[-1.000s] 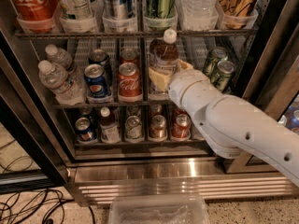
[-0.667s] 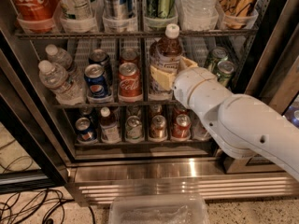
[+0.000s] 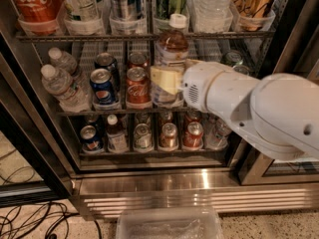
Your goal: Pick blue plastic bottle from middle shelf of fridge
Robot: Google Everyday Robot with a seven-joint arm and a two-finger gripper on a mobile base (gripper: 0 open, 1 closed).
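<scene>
The blue plastic bottle [image 3: 171, 46], with dark brown drink, a white cap and a pale label, stands upright in the middle shelf's centre lane, its cap level with the shelf above. My gripper [image 3: 167, 80] is shut on its lower body; one yellowish finger [image 3: 164, 78] crosses the front of the label, and the other is hidden behind the bottle. My white arm [image 3: 259, 113] reaches in from the right. The middle shelf [image 3: 75, 112] is a wire rack with pale lanes inside the fridge [image 3: 149, 183].
A Pepsi can [image 3: 103, 86], a Coke can [image 3: 138, 86] and water bottles [image 3: 62, 86] stand left of the bottle, and a green can [image 3: 232, 59] stands to its right. Cans fill the lower shelf [image 3: 169, 133]. A clear bin [image 3: 169, 225] and cables [image 3: 30, 223] lie on the floor.
The bottle has risen in my grip; its cap is now up at the upper shelf's level. My arm has swung up and slightly left with it.
</scene>
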